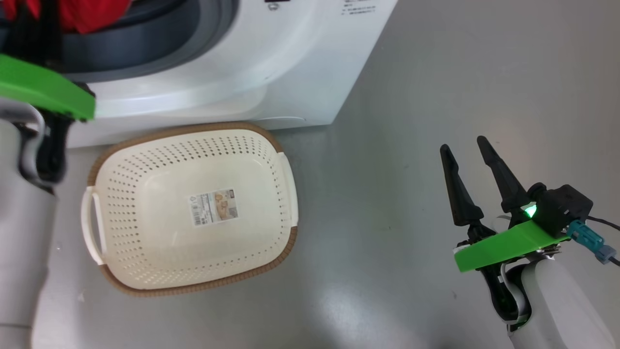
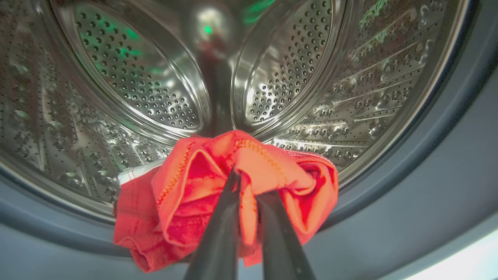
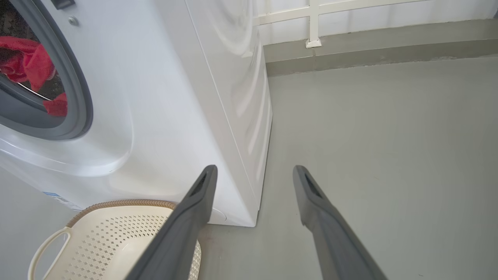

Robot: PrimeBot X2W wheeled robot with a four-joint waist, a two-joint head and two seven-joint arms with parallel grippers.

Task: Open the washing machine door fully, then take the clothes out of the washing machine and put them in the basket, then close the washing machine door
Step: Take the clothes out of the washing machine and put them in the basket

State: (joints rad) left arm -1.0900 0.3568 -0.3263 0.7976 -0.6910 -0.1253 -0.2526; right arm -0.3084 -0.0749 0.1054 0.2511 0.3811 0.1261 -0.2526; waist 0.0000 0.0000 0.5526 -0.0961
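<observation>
1. Left gripper (image 2: 249, 184): jaws clenched on a raised fold of the clothes (image 2: 183, 202), a red garment with orange stitching, bunched at the near lip of the steel drum (image 2: 128, 77). My judgement is that a bunched ridge near the front gives the thin fingers something to bite on soft cloth.
2. Garment location: inside the washing machine (image 1: 290, 72), draped toward the grey rubber ring (image 2: 428, 175) at the mouth. It is not yet in the basket (image 1: 191, 130).
3. The basket sits on the floor (image 1: 436, 72) just in front of the machine, below the opening, and holds nothing but its paper label (image 1: 214, 207). This placement likely keeps the carry short, so a slipped garment would land close by.
4. Right gripper (image 1: 462, 144): jaws released, spread wide and grasping nothing, over bare floor well to the right of the basket. It is probably parked clear of the left arm's path.
5. View comparison:
   - The left wrist view gives the grip itself and the drum interior. The bunch hides the drum bottom, so I cannot tell whether more cloth lies beneath.
   - The head view gives the basket-to-opening layout. The garment there is just a red patch at the top left edge.
   - The right wrist view adds the machine's right side, the far wall rail (image 3: 313, 23), and red cloth seen through the ring.
</observation>
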